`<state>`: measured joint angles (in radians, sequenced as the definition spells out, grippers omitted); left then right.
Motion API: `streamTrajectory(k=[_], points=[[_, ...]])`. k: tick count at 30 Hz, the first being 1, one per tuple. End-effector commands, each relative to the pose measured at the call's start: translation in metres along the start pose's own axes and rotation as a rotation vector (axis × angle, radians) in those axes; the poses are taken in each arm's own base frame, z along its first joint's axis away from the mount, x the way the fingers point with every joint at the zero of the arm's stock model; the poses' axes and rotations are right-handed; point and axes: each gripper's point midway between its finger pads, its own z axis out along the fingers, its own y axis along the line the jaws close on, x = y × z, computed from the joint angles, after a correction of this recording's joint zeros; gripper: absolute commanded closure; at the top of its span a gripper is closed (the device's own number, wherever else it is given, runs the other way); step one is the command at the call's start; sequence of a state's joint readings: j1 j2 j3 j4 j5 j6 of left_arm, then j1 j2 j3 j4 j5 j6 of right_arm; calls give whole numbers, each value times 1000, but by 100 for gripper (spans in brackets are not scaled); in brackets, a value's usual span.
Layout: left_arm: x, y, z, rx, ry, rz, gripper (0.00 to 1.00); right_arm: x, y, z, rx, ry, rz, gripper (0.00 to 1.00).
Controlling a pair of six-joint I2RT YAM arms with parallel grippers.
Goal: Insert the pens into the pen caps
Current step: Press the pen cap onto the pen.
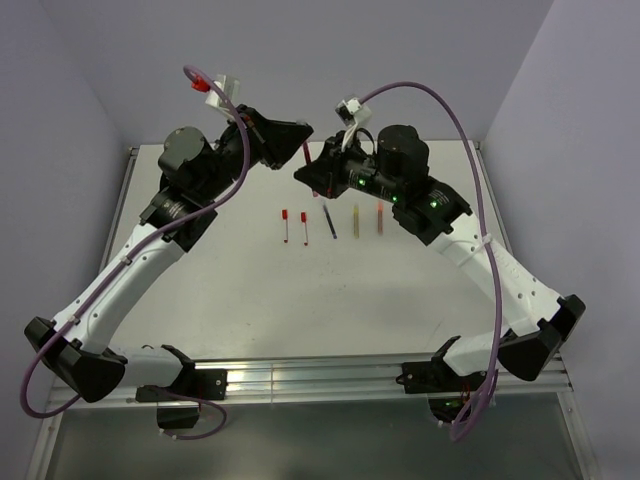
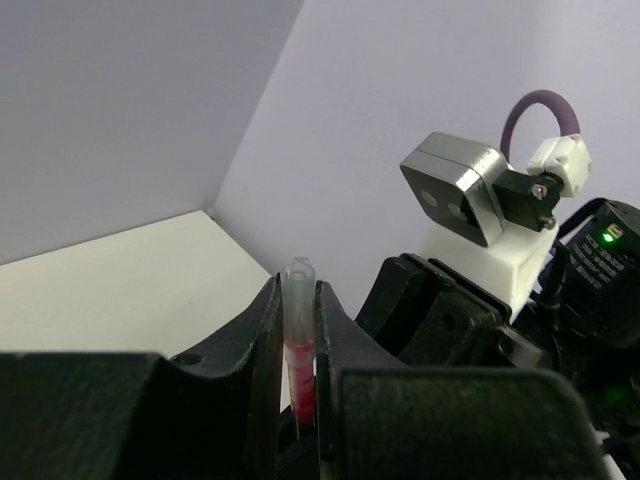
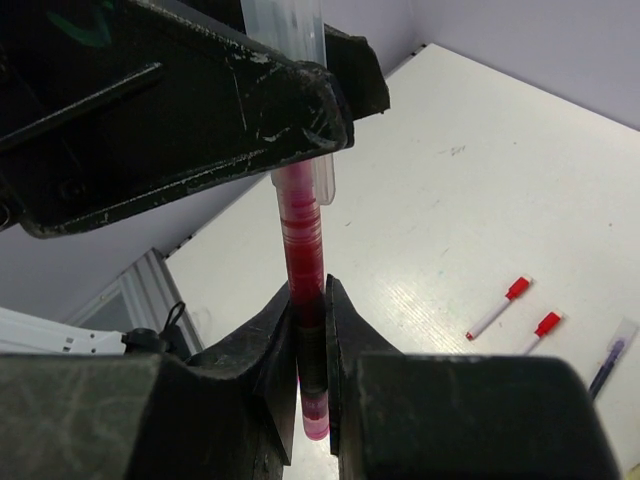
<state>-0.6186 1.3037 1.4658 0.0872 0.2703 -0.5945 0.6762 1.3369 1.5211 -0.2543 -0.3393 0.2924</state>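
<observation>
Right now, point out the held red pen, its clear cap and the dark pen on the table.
red pen [image 3: 303, 250], right wrist view, mid barrel
clear cap [image 2: 298, 300], left wrist view, upper tube
dark pen [image 1: 329, 222], top view, mid barrel

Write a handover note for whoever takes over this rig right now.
Left gripper shut on the clear cap. Right gripper shut on the red pen, its upper end already inside that cap, above the table. In a row on it: two red-capped pens, dark pen, olive pen, orange pen. Done: two look capped. Left: finish seating this pen, set it down; the other three's caps cannot be told.
</observation>
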Motion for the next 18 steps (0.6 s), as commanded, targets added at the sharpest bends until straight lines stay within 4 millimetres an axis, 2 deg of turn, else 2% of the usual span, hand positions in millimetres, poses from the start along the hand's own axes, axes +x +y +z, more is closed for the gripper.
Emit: streamTrajectory(k=[1, 9, 12, 18], points=[[61, -16, -16, 39, 211, -64, 100, -113, -11, -13, 137, -365, -58, 100], [88, 0, -16, -40, 241, -107, 100, -121, -22, 2, 191, -372, -63, 100], [96, -4, -19, -6, 261, -115, 100, -125, -22, 8, 188, -366, -72, 100], [95, -23, -35, 121, 290, -66, 100, -122, -2, 8, 53, -345, -87, 100]])
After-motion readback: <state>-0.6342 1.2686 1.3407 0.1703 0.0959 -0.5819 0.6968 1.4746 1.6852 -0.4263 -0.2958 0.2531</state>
